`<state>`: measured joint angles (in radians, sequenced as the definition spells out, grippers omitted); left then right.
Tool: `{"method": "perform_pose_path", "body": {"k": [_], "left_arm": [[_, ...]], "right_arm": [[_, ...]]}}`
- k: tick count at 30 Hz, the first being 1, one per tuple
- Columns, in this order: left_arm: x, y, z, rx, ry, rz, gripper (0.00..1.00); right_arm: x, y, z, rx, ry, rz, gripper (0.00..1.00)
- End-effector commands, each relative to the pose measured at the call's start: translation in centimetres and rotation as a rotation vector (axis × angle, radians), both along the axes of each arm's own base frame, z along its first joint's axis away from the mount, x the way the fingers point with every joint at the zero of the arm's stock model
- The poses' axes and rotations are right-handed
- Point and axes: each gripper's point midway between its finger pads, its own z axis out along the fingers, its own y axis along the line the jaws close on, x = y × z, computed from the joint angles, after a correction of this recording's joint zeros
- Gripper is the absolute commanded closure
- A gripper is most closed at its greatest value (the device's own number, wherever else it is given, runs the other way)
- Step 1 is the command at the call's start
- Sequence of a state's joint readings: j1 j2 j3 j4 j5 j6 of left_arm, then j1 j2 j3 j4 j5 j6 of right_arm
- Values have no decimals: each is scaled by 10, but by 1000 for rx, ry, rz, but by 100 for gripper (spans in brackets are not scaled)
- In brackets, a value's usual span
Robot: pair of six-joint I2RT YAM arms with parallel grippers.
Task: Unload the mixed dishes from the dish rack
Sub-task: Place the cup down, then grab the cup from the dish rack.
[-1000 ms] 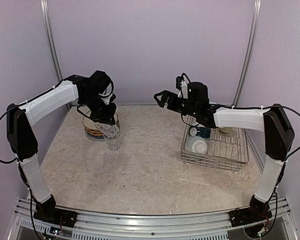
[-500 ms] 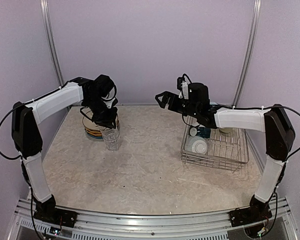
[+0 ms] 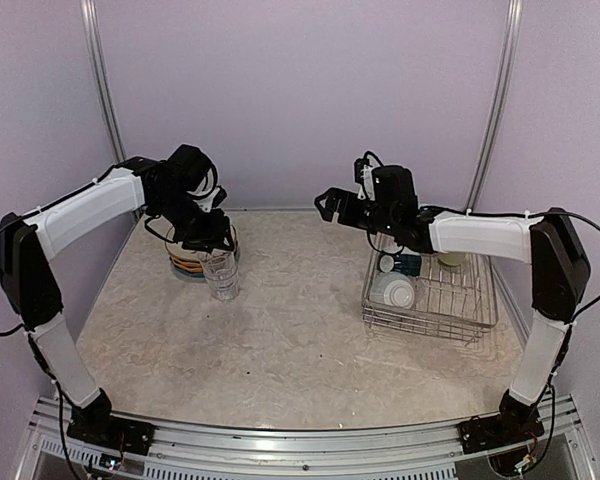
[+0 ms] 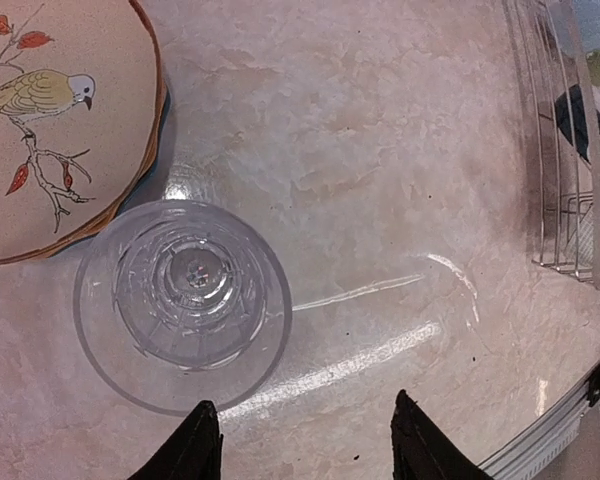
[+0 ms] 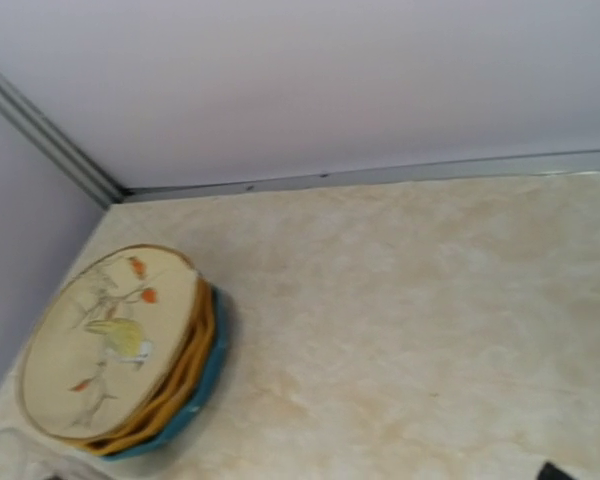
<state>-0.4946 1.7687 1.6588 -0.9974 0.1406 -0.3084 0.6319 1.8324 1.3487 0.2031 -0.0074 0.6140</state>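
Plates [image 3: 185, 263] stacked, glass [image 4: 185, 300] standing beside them on table [image 3: 300, 350]. My left gripper [image 4: 303, 425] loose, off glass. Right gripper [image 3: 328, 203] wide, empty. Bowls [image 3: 398, 292] wait in rack [image 3: 460, 318].

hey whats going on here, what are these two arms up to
Two robot arms are emptying a dish rack. The left gripper hangs open just above a glass that stands upright on the table, free of the gripper, beside a stack of plates. The right gripper is open and empty, in the air near the rack's far corner. The rack holds a bowl and a few other dishes.
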Motion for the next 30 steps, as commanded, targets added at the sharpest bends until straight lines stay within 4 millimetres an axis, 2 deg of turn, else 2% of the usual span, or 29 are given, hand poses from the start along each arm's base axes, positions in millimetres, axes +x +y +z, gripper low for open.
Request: {"method": "perform_pose_path", "body": {"k": [1, 6, 11, 17, 23, 30], "left_arm": [[3, -2, 50, -206, -145, -18, 42], [0, 9, 89, -383, -237, -8, 35], [1, 21, 106, -470, -268, 16, 33], [4, 25, 107, -510, -249, 25, 32], [9, 28, 102, -527, -227, 35, 32], [15, 35, 95, -527, -214, 56, 32]], "right_arm": [[11, -24, 2, -109, 21, -101, 0], [20, -55, -7, -212, 76, -206, 0], [26, -102, -21, -340, 168, -344, 0], [33, -151, -24, -402, 218, -460, 0], [52, -196, -28, -422, 247, -551, 0], [77, -237, -42, -486, 310, -655, 0]]}}
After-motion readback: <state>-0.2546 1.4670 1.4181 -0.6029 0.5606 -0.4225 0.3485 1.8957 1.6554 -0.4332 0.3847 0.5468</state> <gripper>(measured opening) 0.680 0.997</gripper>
